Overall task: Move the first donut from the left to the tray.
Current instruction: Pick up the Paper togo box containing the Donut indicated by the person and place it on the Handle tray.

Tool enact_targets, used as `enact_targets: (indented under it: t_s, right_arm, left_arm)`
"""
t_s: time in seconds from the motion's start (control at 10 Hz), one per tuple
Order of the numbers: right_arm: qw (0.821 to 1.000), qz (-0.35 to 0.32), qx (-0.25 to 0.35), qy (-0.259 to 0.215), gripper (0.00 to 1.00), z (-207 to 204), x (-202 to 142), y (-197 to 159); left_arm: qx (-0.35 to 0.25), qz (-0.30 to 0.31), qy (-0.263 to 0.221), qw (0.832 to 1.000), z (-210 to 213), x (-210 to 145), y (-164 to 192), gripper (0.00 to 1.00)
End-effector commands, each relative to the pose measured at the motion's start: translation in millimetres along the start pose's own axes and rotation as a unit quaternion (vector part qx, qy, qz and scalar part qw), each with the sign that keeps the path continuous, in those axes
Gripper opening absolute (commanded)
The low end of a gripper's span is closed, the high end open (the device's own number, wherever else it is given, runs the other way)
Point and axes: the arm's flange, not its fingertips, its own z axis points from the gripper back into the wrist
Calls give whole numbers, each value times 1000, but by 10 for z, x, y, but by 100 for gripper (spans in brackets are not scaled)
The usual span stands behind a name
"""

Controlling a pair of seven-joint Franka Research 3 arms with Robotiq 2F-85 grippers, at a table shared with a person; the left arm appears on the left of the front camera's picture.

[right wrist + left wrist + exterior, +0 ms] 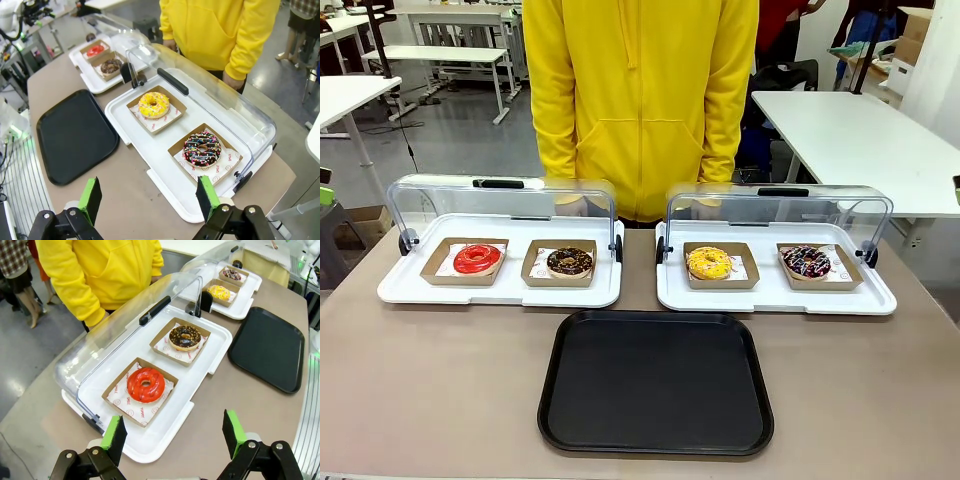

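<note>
The red glazed donut sits in its brown cardboard holder at the left end of the left white tray, whose clear lid is swung back. The left wrist view has the red donut just beyond my left gripper, which hangs open above the table's near edge. The black tray lies bare at the table's front middle; the black tray lies to the right in that view. My right gripper is open short of the right white tray's near edge, the red donut far off.
A chocolate donut sits beside the red one. The right white tray carries a yellow donut and a sprinkled chocolate donut. A person in a yellow hoodie stands at the far side, hands behind the open lids.
</note>
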Motion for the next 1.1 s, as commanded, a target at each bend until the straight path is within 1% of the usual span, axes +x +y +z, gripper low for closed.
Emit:
enact_targets:
  t_s: [0.0, 1.0]
  right_arm:
    - [1000, 13, 2, -13, 100, -2, 22, -33]
    - [1000, 13, 2, -13, 100, -2, 22, -33]
  left_arm:
    - [-2, -9, -14, 1000, 1, 4, 23, 100]
    - [-2, -9, -14, 1000, 1, 4, 23, 100]
